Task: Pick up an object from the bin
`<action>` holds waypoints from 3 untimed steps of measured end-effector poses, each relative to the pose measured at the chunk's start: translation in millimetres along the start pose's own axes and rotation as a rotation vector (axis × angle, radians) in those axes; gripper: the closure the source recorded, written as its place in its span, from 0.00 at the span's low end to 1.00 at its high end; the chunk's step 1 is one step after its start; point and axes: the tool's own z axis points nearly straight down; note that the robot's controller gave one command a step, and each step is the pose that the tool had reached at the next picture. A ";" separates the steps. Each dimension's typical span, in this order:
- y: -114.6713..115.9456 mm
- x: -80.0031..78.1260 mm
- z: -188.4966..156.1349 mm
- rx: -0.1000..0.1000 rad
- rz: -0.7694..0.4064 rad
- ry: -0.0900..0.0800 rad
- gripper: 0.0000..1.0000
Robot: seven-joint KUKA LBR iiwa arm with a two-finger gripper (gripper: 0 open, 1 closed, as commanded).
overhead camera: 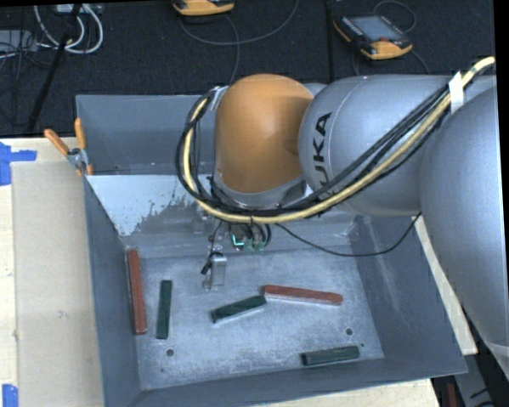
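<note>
Nothing lifted yet: all the sticks we see lie flat on the bin [109, 274] floor. Gripper [213, 270] hangs low at back-centre; we can't tell whether it's wide or narrow. Nearest is the green stick [239, 309], just beside it, probably touching the red-brown stick [304, 295] end-on. Open floor around both, walls well apart.

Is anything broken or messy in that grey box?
Nothing looks broken or spilled. The grey metal bin holds five flat sticks lying at mixed angles: left reddish-brown stick, left dark green stick, middle dark green stick, middle reddish-brown stick, front dark green stick. That is just loose, not odd.
</note>
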 end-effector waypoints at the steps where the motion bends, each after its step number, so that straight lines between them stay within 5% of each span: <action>1: -69.0 23.5 40.2 0.003 -0.310 -0.003 0.00; 2: -59.7 47.7 120.5 -0.001 -0.291 0.002 0.00; 3: -60.1 44.4 115.4 -0.001 -0.287 -0.008 1.00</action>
